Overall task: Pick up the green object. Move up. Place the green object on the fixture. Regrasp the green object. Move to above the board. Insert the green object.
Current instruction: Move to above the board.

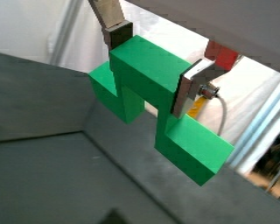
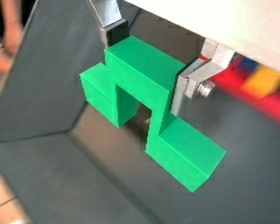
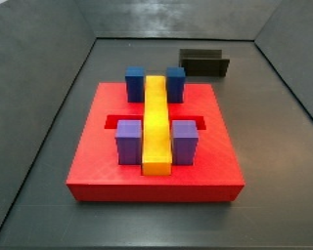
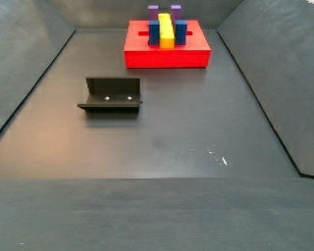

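In both wrist views my gripper [image 1: 154,63] [image 2: 150,63] is shut on the green object [image 1: 149,70] [image 2: 140,74], a bright green bridge-like piece. Its silver fingers [image 1: 196,84] [image 2: 194,80] clamp the raised middle, and the two end feet hang below, well above the dark floor. Neither side view shows the gripper or the green piece. The fixture [image 3: 203,63] [image 4: 111,95], a dark L-shaped bracket, stands bare on the floor. The board [image 3: 156,166] [image 4: 168,56] is a red slab bearing blue blocks [image 3: 136,82], purple blocks [image 3: 129,141] and a long yellow bar [image 3: 156,117].
Dark sloped walls [image 3: 48,107] enclose the floor on both sides. A recessed slot [image 3: 116,121] shows on the board beside the yellow bar. Red and yellow blurs of the board [image 2: 254,80] lie beyond one finger in a wrist view.
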